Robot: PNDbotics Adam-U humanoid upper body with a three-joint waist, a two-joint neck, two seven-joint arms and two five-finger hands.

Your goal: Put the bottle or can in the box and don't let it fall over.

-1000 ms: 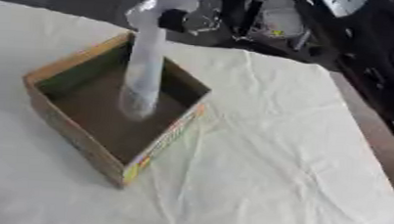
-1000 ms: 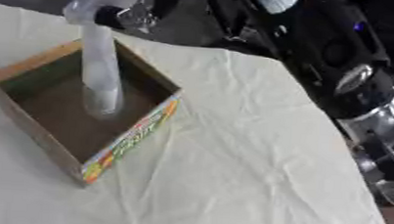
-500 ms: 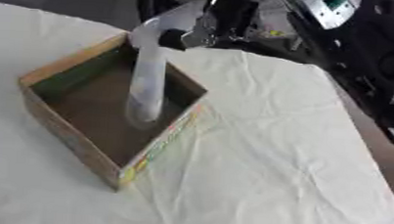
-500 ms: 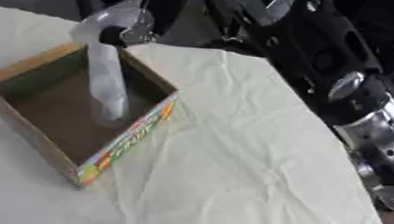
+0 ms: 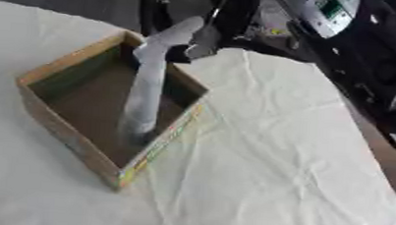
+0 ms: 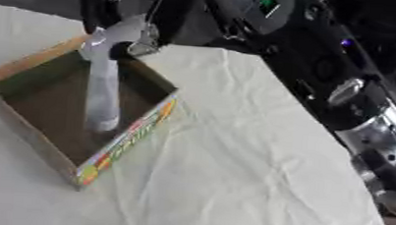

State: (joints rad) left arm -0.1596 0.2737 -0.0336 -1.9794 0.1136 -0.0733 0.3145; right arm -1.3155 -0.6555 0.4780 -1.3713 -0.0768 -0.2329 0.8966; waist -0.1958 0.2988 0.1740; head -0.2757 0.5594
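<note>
A pale plastic bottle (image 5: pixel 147 94) stood inside the open cardboard box (image 5: pixel 63 126) on the cloth-covered bench (image 5: pixel 267 158), tilted rightward at its top. The right robot hand (image 5: pixel 202 33), above and far, seemingly gripped its neck; finger closure couldn't be confirmed.

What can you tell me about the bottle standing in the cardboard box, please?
The bottle is a tall, slim, pale translucent one that looks like plastic. Its base rests on the floor of the open cardboard box, near the box's right wall, and it tilts slightly with its top above the rim. The right hand is at its top; whether the fingers clasp it cannot be made out.
</note>
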